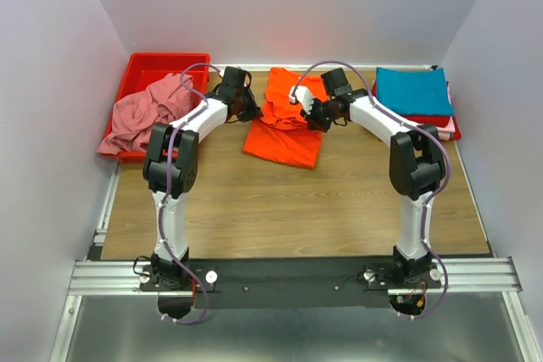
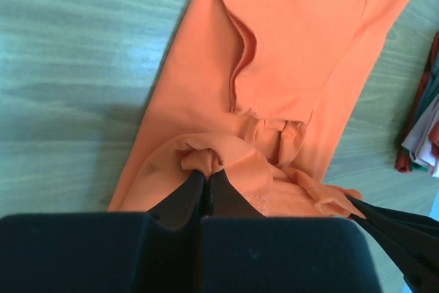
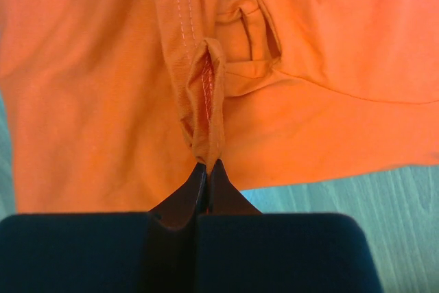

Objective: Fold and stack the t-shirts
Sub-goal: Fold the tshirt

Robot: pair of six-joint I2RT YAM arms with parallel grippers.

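Note:
A bright orange t-shirt (image 1: 284, 129) lies partly folded and bunched at the back middle of the wooden table. My left gripper (image 1: 249, 109) pinches its left edge; in the left wrist view (image 2: 206, 171) the jaws are shut on a small bunch of orange cloth (image 2: 274, 66). On the shirt's right side my right gripper (image 1: 318, 116) is also shut, (image 3: 207, 165) holding a stitched fold of the orange fabric (image 3: 103, 87). A dusty pink t-shirt (image 1: 140, 112) spills out of the red bin. Folded shirts, teal blue (image 1: 413, 91) on top, are stacked at the back right.
The red plastic bin (image 1: 153, 65) stands at the back left corner. White walls close in the table on three sides. An aluminium rail (image 1: 288, 275) carries both arm bases at the near edge. Bare wood (image 1: 288, 209) lies between the orange shirt and the rail.

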